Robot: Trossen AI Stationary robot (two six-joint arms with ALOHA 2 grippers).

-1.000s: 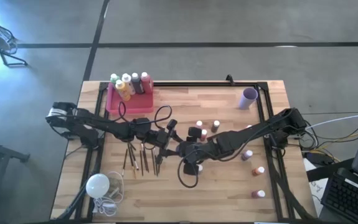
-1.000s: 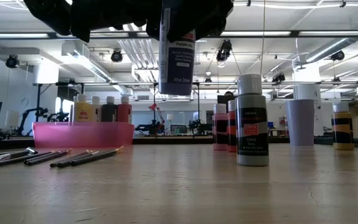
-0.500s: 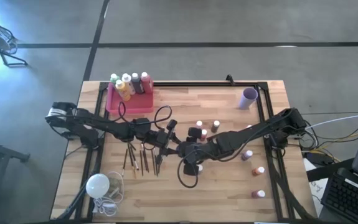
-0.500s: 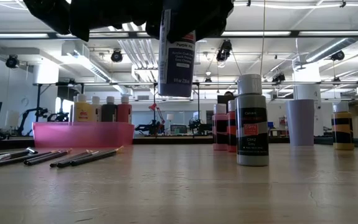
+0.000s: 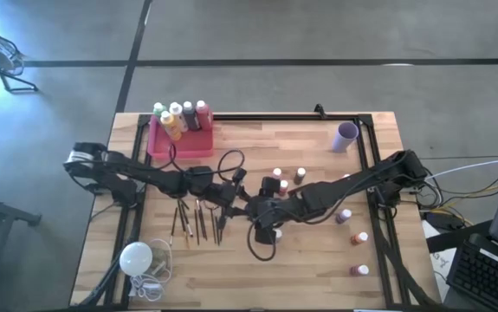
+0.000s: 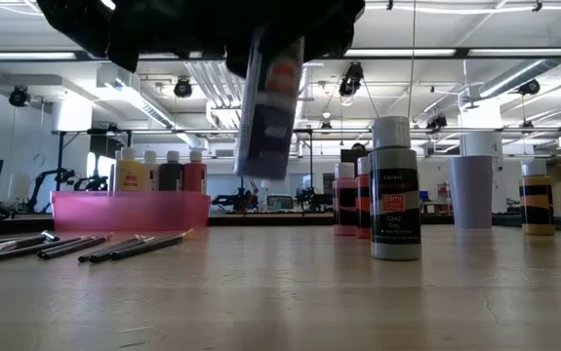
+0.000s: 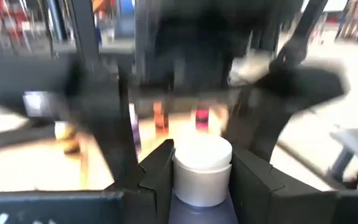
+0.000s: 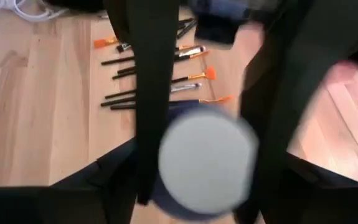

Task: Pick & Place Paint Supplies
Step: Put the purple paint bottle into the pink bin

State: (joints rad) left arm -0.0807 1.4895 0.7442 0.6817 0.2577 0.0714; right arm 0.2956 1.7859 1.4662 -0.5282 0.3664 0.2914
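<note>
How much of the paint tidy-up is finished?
Done: several white-capped bottles stand in the pink tray. In hand: the left gripper holds a purple white-capped bottle above the table, with the right gripper opening beside it. Left: loose bottles and dark paintbrushes on the wooden table.

On the bench [image 5: 318, 269]: five paint bottles [image 5: 179, 117] standing in one pink tray [image 5: 158, 143]; one purple cup [image 5: 346, 135]; one white bulb [image 5: 135, 257] with a cord; about nine paintbrushes [image 5: 198, 220] lying in a loose row; one purple bottle [image 6: 265, 107] held aloft between two claws; several small white-capped bottles [image 5: 358, 237] stand loose, exact count unclear.
</note>
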